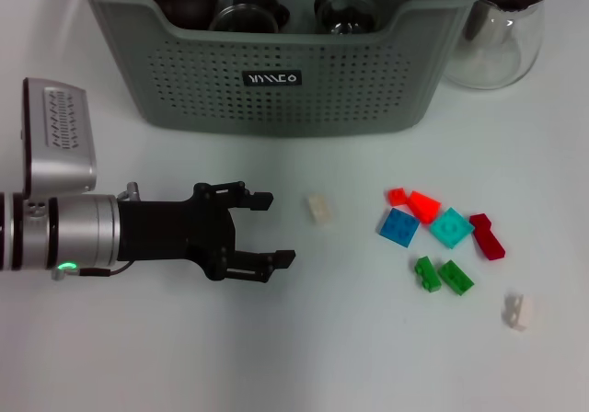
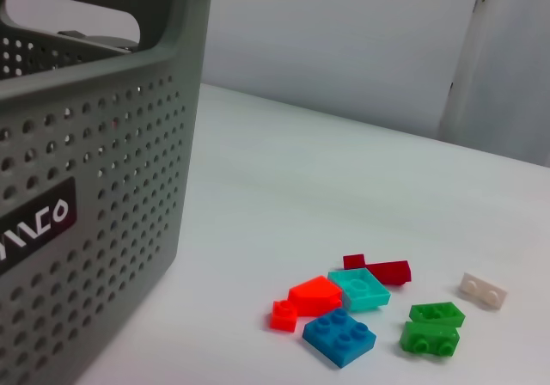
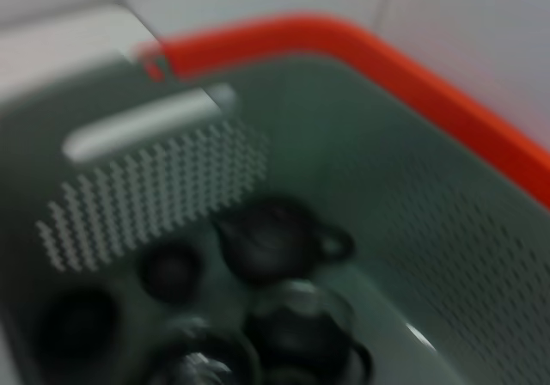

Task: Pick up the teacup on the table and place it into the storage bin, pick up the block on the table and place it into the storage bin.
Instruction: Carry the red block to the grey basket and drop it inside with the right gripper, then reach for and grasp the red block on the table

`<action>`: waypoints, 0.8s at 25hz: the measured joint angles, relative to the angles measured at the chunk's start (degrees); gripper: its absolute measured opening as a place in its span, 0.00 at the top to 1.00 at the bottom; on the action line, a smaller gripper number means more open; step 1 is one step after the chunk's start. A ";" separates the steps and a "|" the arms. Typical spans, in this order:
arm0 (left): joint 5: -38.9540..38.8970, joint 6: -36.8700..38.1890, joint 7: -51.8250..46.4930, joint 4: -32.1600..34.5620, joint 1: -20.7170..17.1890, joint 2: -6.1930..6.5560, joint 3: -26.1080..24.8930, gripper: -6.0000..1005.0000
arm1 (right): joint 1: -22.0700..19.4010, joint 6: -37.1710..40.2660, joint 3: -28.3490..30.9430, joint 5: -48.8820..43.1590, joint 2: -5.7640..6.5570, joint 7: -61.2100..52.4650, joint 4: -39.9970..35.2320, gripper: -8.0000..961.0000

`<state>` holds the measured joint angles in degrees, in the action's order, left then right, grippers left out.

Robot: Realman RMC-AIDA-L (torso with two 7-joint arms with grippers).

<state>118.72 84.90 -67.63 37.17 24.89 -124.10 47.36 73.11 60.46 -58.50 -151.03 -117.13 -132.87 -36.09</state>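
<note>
**Left gripper open beside cream block, bin already holds teaware**

The left gripper point(image 1: 267, 229) hovers low over the white table point(image 1: 304, 357), jaws spread wide and empty, aimed at a small cream block point(image 1: 320, 209) just beyond its fingertips. The storage bin point(image 1: 276, 81) stands behind, holding dark teacups point(image 3: 266, 239). Coloured blocks point(image 1: 440, 237) cluster to the right; the right gripper's jaws cannot be told

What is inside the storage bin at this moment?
The storage bin holds several dark, round teaware pieces; its front wall hides their lower parts and the floor.
</note>
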 joint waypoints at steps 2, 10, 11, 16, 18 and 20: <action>0.02 -0.19 -0.01 0.04 -0.01 0.00 -0.05 0.14 | 0.31 -2.15 -0.40 -2.66 -0.61 -0.83 1.55 0.78; 0.07 -0.70 0.13 -0.17 0.07 0.00 -0.08 0.14 | -0.39 -3.79 -1.39 -5.23 -1.66 -1.24 2.63 0.78; 0.08 -0.70 0.06 -0.19 0.10 0.00 -0.07 0.14 | -0.39 -3.65 -1.45 -5.25 -1.67 -1.25 2.61 0.78; 0.11 -0.71 -0.03 -0.23 0.02 0.00 -0.07 0.14 | -0.39 -2.57 -2.08 -5.32 -1.89 -1.25 2.09 0.69; 0.11 -0.71 -0.04 -0.25 0.00 0.00 -0.07 0.14 | -0.36 -2.26 -2.15 -5.34 -1.96 -1.25 2.00 0.64; 0.11 -0.71 -0.04 -0.25 -0.01 0.00 -0.07 0.14 | -0.32 -2.00 -2.15 -5.35 -2.04 -1.33 1.82 0.59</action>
<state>118.83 84.19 -67.67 36.92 24.89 -124.10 47.29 72.79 58.45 -60.65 -156.38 -119.17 -134.20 -34.27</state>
